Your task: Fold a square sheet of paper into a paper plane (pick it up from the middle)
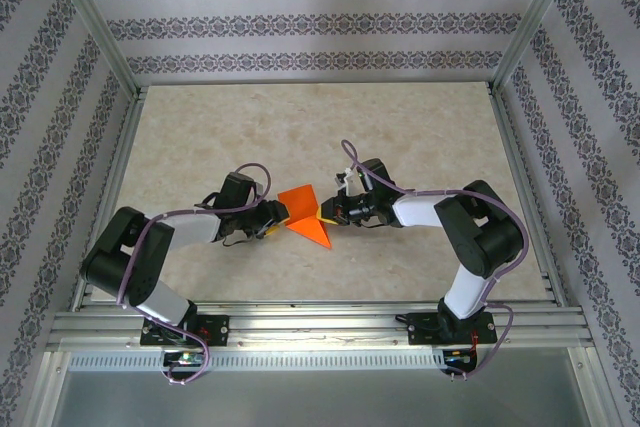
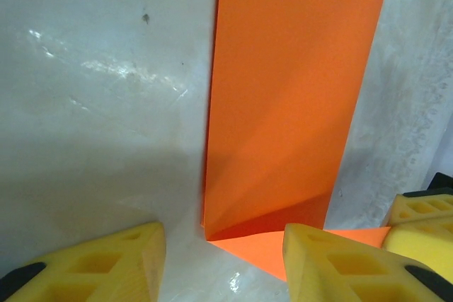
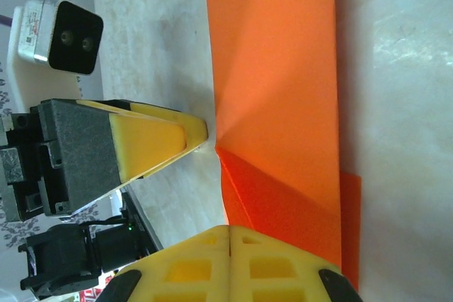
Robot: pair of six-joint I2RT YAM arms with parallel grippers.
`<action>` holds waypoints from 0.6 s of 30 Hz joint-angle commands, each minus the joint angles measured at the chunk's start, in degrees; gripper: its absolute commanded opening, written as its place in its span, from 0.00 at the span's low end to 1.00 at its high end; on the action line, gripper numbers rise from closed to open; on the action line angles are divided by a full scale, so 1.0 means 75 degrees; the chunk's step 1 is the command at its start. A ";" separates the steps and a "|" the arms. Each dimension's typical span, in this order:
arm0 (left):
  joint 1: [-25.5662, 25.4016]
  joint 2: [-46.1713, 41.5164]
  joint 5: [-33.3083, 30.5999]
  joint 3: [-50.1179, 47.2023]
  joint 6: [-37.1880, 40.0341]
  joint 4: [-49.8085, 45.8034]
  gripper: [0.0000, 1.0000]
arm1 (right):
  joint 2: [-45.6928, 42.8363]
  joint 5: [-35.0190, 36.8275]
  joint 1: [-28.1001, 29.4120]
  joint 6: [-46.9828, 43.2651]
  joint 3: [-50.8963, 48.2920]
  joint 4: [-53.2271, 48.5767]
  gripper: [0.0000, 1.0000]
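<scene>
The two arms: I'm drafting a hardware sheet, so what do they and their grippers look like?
Both the left arm and right arm have bulky black joints, white links and loose purple cables. The left gripper and right gripper carry yellow wedge-shaped fingers with square cut-outs on black mounts.

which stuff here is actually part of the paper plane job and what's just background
Part of the job:
- square sheet of paper, orange, partly folded, lying on the table
- left fingers, open, at its near edge
- right fingers, shut, tips at the paper's edge

Just background:
- table
- patterned walls
- metal frame
</scene>
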 commanded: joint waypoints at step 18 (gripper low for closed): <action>0.0036 0.0273 0.0319 0.0183 -0.0391 0.1052 0.49 | -0.0511 -0.0518 -0.0239 0.0837 -0.0496 0.1423 0.00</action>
